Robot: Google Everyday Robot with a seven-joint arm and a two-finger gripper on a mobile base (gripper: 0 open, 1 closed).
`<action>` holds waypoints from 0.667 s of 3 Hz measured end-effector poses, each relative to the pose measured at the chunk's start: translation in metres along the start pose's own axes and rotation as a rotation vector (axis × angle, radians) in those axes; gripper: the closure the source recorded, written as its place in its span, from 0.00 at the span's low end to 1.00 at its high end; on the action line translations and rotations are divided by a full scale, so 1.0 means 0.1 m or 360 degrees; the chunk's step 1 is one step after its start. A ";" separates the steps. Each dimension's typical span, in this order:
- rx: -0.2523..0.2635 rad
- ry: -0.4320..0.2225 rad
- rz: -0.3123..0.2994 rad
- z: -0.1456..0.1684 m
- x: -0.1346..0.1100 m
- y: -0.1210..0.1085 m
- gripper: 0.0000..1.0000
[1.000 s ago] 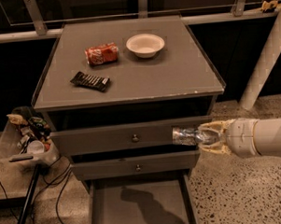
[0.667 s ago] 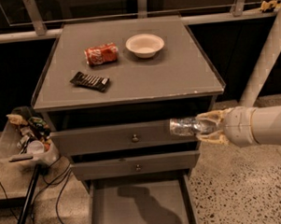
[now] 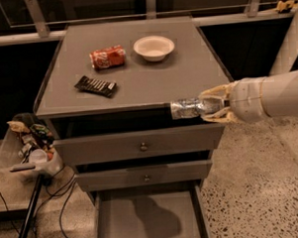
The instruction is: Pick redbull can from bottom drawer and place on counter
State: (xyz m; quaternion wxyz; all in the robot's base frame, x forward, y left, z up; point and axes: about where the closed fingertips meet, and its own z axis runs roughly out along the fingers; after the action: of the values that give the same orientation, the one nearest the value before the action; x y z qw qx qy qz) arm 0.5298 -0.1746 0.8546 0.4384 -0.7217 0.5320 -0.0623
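Note:
My gripper [image 3: 208,107] comes in from the right and is shut on the redbull can [image 3: 187,108], a slim silvery can held lying sideways. The can hangs level with the front edge of the counter [image 3: 157,81], at its right front corner. The bottom drawer [image 3: 148,221] is pulled open below, and its grey floor shows only a shadow.
On the counter lie a red-orange soda can [image 3: 107,57] on its side, a white bowl [image 3: 154,47] and a dark snack bar [image 3: 95,86]. Two knobbed drawers [image 3: 140,146] are closed. A bin of clutter [image 3: 29,146] on a stand is at the left.
The gripper with the can has risen from the level of the top drawer's front to the level of the counter's front edge.

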 end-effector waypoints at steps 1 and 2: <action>0.0004 -0.0087 -0.0042 0.08 -0.10 -0.36 1.00; 0.0001 -0.0096 -0.0050 0.14 -0.13 -0.38 1.00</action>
State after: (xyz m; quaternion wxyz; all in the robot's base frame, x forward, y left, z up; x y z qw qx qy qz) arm 0.5589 -0.1540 0.8776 0.4536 -0.7314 0.5070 -0.0475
